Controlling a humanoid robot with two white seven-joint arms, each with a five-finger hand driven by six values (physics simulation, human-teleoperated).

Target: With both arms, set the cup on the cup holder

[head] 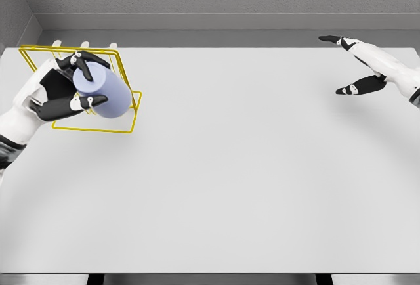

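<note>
Left hand (65, 91) grips the cup (102, 91) at the cup holder (125, 127), ten o'clock. Lower it squarely before releasing. Right hand (357, 65), two o'clock, is spread, empty.

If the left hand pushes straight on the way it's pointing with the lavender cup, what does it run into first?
Most likely the yellow wire cup holder: the left hand holds the lavender cylindrical cup tilted right over that frame, so the cup's leading end would meet the wires first. One view leaves depth uncertain.
</note>
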